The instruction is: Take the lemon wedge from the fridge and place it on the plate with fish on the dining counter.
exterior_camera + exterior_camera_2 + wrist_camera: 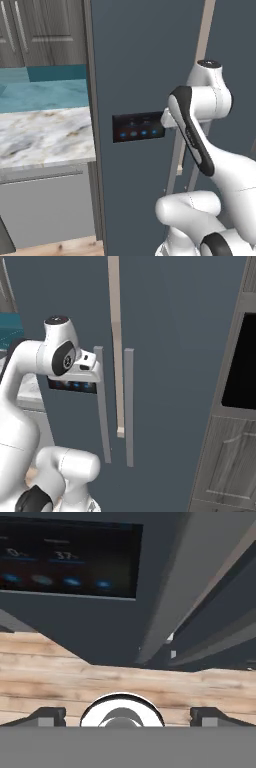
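The fridge is a tall slate-blue cabinet with two doors, and a pale strip runs between them. Its black blue-lit panel sits on the left door. Two long grey handles hang side by side. My hand reaches in at panel height, right beside the left handle. In the hand view my gripper is open, its fingertips wide apart with nothing between them, looking down past the panel and a handle. The lemon wedge, the plate and the dining counter are out of view.
Left of the fridge, a marble-topped counter with a grey front stands under grey wood-grain cupboards and a teal backsplash. A grey cupboard with a black opening flanks the fridge on the right. Wooden floor lies below.
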